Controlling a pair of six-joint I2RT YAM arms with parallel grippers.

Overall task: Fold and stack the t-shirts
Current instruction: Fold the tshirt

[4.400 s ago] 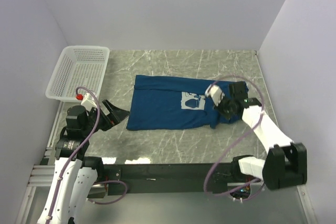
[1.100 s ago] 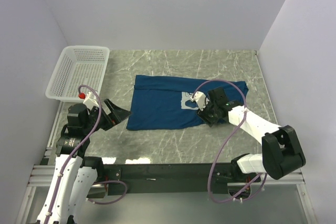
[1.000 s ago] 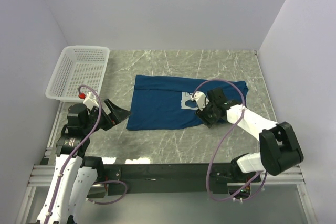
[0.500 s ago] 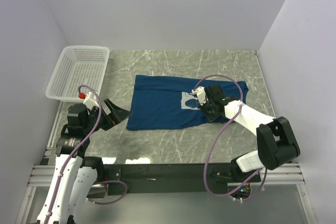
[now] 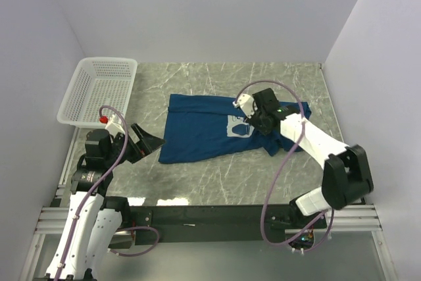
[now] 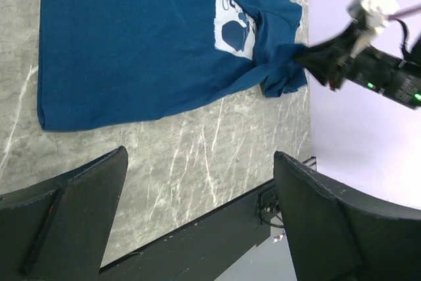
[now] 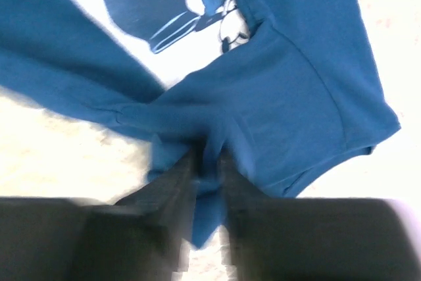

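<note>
Handling the t-shirt (image 5: 204,133) calls for light pinch grips. Judged from its drape, the cloth is soft, limp and light, with no stiffness, and it will likely sag and crease wherever it is unsupported. The best hold points are probably hems, sleeve edges and corners, taken through all layers; a hold in mid-panel would likely only bunch the cloth

Appearance: dark navy-blue, short-sleeved, with a pale square cartoon print (image 5: 240,125) on the chest. It lies mostly flat across the centre of the table (image 5: 217,176) in the top view, running left to right in the frame

On the right gripper (image 5: 258,124) the fingers are parting, letting go of a bunched fold of cloth at the right end of the t-shirt, just beside the print. The right wrist view shows creases gathering between the fingers

On the left gripper (image 5: 148,141) the fingers are apart and hold nothing, near the t-shirt's left edge but apart from it

A basket (image 5: 72,106) stands at upper left, well apart from the t-shirt
</note>
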